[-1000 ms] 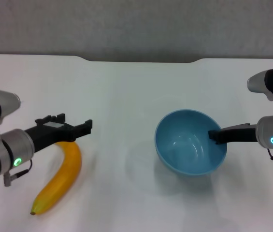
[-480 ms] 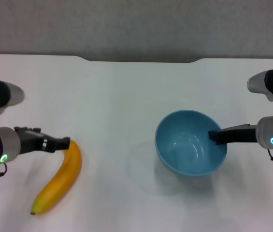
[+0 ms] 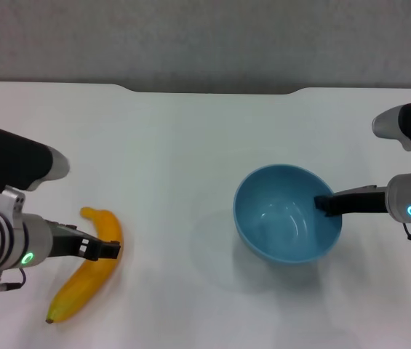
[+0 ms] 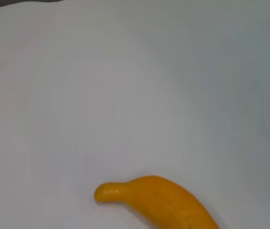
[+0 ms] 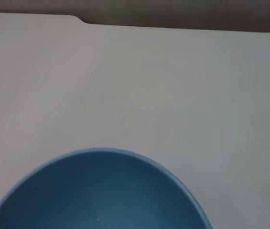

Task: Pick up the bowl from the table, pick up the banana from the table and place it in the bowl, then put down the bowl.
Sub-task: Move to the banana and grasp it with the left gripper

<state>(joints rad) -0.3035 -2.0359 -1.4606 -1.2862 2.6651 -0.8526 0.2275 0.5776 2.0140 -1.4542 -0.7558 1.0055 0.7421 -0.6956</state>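
Observation:
The light-blue bowl (image 3: 281,225) hangs a little above the white table (image 3: 183,153), right of centre, casting a faint shadow below and to its left. My right gripper (image 3: 324,205) is shut on its right rim. In the right wrist view the bowl (image 5: 96,191) shows its glossy inside. The yellow-orange banana (image 3: 74,291) lies on the table at the front left, stem end pointing away from me. My left gripper (image 3: 107,249) is above the banana's middle, well clear of it. The left wrist view has only the banana's stem end (image 4: 163,200).
A shallow dark notch (image 3: 212,89) cuts into the table's far edge. Bare white tabletop stretches between the banana and the bowl.
My left arm has swung toward me and down, and its gripper went from above the banana's stem end to above its middle. The right gripper and bowl have not moved.

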